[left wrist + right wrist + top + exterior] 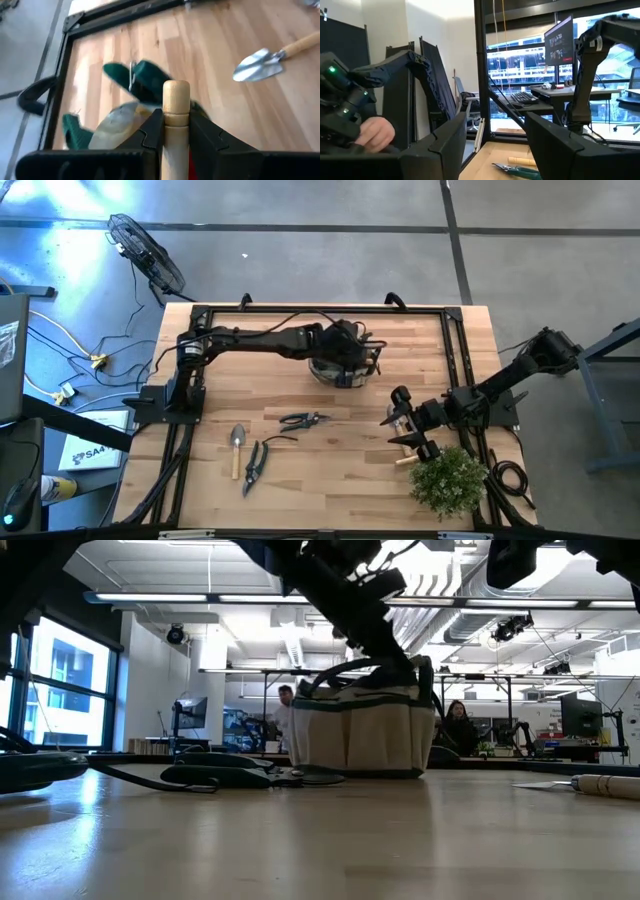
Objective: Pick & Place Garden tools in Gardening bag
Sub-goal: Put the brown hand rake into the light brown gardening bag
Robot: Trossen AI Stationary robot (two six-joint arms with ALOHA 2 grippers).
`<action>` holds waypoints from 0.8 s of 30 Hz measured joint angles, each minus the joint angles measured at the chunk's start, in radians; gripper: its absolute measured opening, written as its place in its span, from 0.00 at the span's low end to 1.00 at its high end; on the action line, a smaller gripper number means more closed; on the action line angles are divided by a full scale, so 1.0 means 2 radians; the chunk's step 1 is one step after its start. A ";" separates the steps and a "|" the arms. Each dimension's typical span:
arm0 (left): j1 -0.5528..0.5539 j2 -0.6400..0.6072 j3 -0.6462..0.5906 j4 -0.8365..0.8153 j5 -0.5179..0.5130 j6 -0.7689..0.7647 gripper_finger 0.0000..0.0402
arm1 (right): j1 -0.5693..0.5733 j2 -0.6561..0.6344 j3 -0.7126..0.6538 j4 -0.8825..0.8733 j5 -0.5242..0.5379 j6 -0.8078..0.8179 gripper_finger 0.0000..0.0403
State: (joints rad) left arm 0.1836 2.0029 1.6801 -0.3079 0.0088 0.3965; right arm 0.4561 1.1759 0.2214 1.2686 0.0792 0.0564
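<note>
Left gripper [175, 135] over the gardening bag [335, 368], fingers clamped on a pale wooden trowel handle [175, 107]; its blade is hidden below. Bag mostly covered by the arm from above. Right gripper [405, 420] waits right of the bag, jaws apart, empty. Second trowel [237, 445] and two shears [303, 420] [253, 467] lie nearer the table front than the bag.

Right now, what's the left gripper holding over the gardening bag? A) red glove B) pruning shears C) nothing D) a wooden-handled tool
D: the left wrist view shows the left gripper clamped on a pale wooden handle, with the gardening bag just beyond it; the high view puts that gripper right over the bag.
</note>
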 joint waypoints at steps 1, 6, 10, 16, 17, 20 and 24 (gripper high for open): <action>-0.001 0.000 0.002 -0.008 -0.007 0.000 0.14 | 0.000 0.000 0.000 0.000 0.000 0.001 0.47; -0.001 0.000 0.002 -0.021 -0.010 0.009 0.14 | 0.006 0.000 0.000 0.000 0.000 0.002 0.47; 0.000 0.000 0.002 -0.031 -0.034 0.011 0.14 | 0.012 0.000 0.000 0.000 0.000 0.002 0.47; 0.000 0.000 0.002 -0.040 -0.062 0.013 0.14 | 0.014 0.000 0.000 -0.001 0.000 0.001 0.47; 0.000 -0.002 0.002 -0.044 -0.069 0.013 0.14 | 0.014 0.000 0.000 -0.001 0.000 0.001 0.47; 0.000 -0.005 0.002 -0.052 -0.093 0.014 0.14 | 0.014 0.000 0.000 -0.007 0.000 0.001 0.47; 0.000 -0.005 0.002 -0.060 -0.097 0.013 0.14 | 0.014 0.000 0.000 -0.012 0.000 0.000 0.47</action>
State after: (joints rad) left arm 0.1829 1.9926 1.6840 -0.4276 -0.1860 0.4232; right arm 0.4847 1.1759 0.2214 1.2447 0.0795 0.0565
